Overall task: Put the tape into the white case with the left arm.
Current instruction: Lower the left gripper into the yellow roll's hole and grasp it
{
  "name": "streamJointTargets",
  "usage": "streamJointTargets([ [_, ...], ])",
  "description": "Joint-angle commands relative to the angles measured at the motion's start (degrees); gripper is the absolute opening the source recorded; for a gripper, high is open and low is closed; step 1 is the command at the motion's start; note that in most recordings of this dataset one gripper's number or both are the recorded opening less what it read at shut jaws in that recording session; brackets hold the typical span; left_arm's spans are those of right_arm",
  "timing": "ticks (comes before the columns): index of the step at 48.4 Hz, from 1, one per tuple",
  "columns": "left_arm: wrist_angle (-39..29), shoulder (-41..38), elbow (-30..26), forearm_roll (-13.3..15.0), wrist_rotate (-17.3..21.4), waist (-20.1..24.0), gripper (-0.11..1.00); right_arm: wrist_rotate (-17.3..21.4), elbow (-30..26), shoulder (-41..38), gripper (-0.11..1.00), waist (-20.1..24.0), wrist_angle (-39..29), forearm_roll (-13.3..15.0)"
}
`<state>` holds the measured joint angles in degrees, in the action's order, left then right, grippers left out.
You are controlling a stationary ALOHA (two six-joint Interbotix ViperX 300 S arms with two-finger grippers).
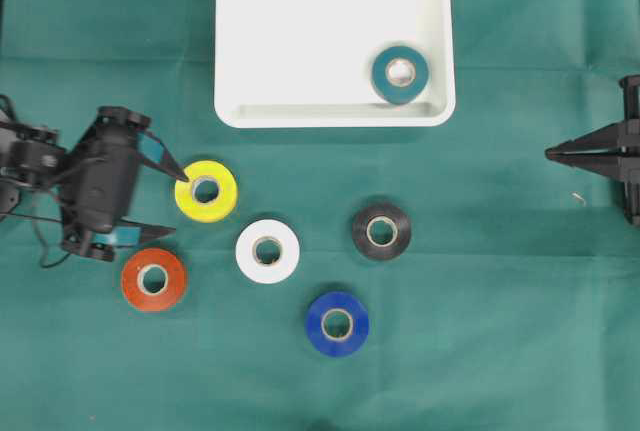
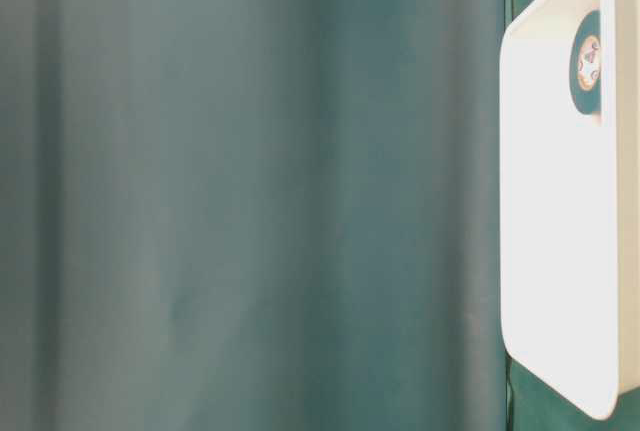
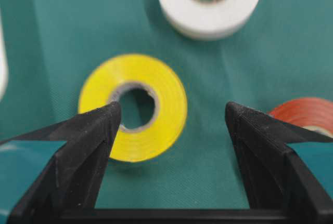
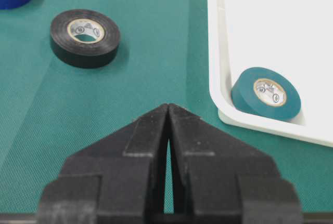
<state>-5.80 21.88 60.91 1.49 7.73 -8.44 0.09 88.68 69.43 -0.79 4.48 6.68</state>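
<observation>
The white case (image 1: pixel 300 31) sits at the back centre and holds a teal tape roll (image 1: pixel 400 95) in its near right corner. The case also shows in the right wrist view (image 4: pixel 270 16) and the table-level view (image 2: pixel 550 201). My left gripper (image 1: pixel 180 203), with teal bands, is open at the left, just beside the yellow tape roll (image 1: pixel 225 201). In the left wrist view the gripper (image 3: pixel 172 109) is wide open and empty. Its left fingertip (image 3: pixel 104 125) overlaps the rim of the yellow roll (image 3: pixel 166 104), which lies flat on the cloth. My right gripper (image 1: pixel 548 154) is shut and empty at the far right.
On the green cloth lie an orange roll (image 1: pixel 172 286) just below the left gripper, a white roll (image 1: pixel 288 256), a black roll (image 1: pixel 400 236) and a blue roll (image 1: pixel 355 331). The black roll (image 4: pixel 62 39) lies ahead and left of the right gripper (image 4: pixel 168 105).
</observation>
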Motion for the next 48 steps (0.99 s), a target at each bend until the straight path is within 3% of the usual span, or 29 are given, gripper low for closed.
streamJointTargets([
  [1,1.1,-2.7,-2.3,0.1,0.0,-0.2,0.80,0.2,-0.5,-0.3,-0.09,0.0,0.4,0.1],
  [19,2.2,-14.3,-6.3,0.1,-0.1,-0.2,0.81,0.2,-0.4,-0.4,-0.09,0.0,0.6,0.0],
  [39,2.3,-19.3,-7.5,0.1,-0.1,-0.1,0.80,0.2,-0.4,-0.4,-0.09,0.0,0.5,0.1],
  [45,2.7,-19.3,-7.6,0.0,-0.1,-0.1,0.76,0.2,-0.4,-0.4,-0.09,0.0,0.6,0.1],
  [48,2.9,-19.0,-7.5,0.1,0.0,-0.1,0.68,0.2,-0.4,-0.4,-0.09,0.0,0.6,0.0],
])
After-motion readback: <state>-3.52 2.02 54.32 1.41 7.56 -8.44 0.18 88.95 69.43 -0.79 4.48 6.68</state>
